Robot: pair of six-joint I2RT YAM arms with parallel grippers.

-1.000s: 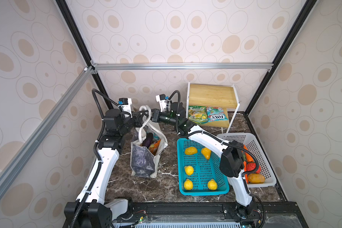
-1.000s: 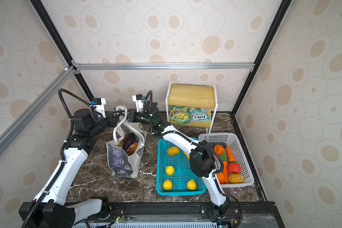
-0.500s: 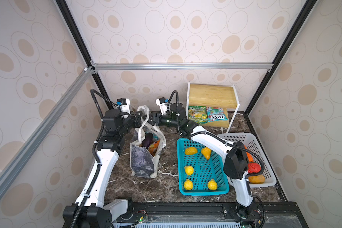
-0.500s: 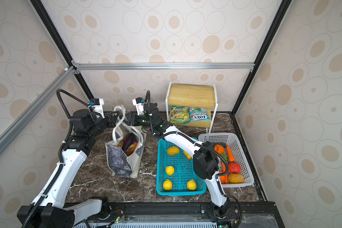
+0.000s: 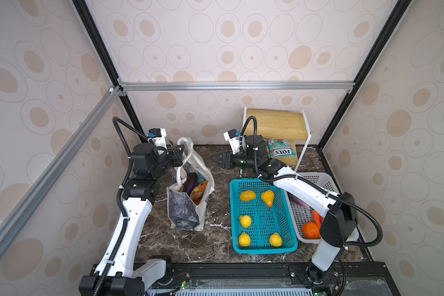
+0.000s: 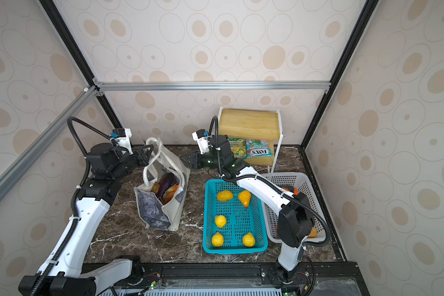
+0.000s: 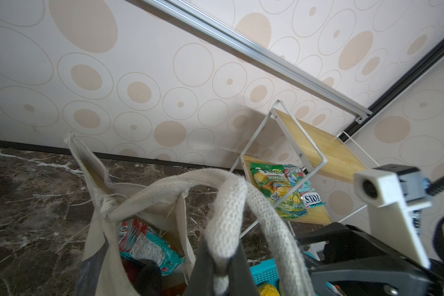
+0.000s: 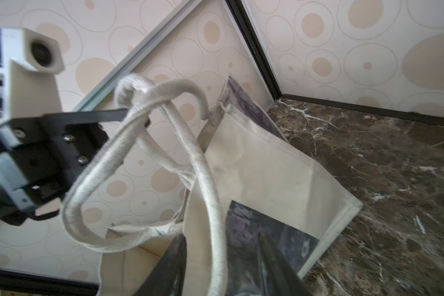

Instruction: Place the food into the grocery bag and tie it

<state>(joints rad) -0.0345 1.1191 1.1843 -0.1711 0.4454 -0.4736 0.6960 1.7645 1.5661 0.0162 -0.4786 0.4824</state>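
Observation:
The grocery bag [image 5: 183, 212] [image 6: 151, 210] stands open on the dark marble table, left of centre. Inside it lies food: a purple eggplant [image 5: 190, 183], an orange packet [image 5: 200, 191] and a teal packet [image 7: 144, 243]. The two white strap handles [image 8: 149, 102] are crossed over each other above the bag's mouth. My left gripper [image 5: 181, 153] [image 7: 223, 256] is shut on one strap and holds it up. To the right of the bag, my right gripper [image 5: 217, 160] [image 8: 222, 238] is open. In the right wrist view a strap [image 8: 213, 205] hangs across the gap between its fingers.
A teal basket [image 5: 262, 248] with several yellow fruits sits right of the bag. Beyond it is a white basket [image 5: 328, 179] with orange vegetables. A wooden shelf [image 5: 274, 123] at the back right holds snack packets [image 5: 280, 151]. The walls stand close behind the bag.
My right gripper has opened, let go of the straps and drawn back to the right of the bag. My left gripper keeps its hold on the strap and has barely moved.

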